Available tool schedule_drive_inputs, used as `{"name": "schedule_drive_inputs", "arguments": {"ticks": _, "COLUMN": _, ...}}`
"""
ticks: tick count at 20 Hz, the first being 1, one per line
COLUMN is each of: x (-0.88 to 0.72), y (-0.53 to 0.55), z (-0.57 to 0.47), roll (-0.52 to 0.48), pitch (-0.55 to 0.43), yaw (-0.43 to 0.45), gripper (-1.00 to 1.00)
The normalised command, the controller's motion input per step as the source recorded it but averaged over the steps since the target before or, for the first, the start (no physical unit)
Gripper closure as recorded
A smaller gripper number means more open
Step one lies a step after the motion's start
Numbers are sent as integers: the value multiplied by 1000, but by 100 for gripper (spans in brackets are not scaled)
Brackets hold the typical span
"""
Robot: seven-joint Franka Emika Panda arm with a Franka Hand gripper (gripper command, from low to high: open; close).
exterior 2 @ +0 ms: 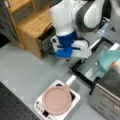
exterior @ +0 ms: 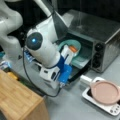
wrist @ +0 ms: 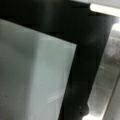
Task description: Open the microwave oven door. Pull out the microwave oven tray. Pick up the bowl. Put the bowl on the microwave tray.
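Starting with the biggest thing: boxy brushed-steel microwave oven at a front view's top right, three black knobs down its side, also poking in at the bottom right of a front view. Next down, the microwave oven door, dropped flat open toward the front, dark shiny glass in a black frame, with a bright bar that looks like the handle along the top of the wrist view. Then the microwave oven tray, thin flat silvery sheet, slid out of the cavity over the door. Off to the side, a round matte pink pan parked on a small white appliance, well apart from the action, plus a wooden cabinet at a front view's bottom left. Smaller again: the bowl, smooth pale teal, round, sitting tipped over the tray just in front of the oven mouth, same story in both front views. Can't say if resting flat on the tray or hanging just above it. Smallest: the gripper, blue and white, a little short of the bowl's near rim, bowl lying from it toward the oven. It's spread, not pinching that rim. Wrist view mostly filled by a pale greenish surface, probably the tray.
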Motion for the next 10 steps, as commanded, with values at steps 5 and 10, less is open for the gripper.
{"name": "schedule_drive_inputs", "arguments": {"ticks": 5, "x": 151, "y": -139, "z": -157, "roll": 239, "pitch": -17, "yaw": -16, "gripper": -100}}
{"name": "schedule_drive_inputs", "arguments": {"ticks": 10, "x": 111, "y": -89, "z": -126, "roll": 283, "pitch": 29, "yaw": -57, "gripper": -100}}
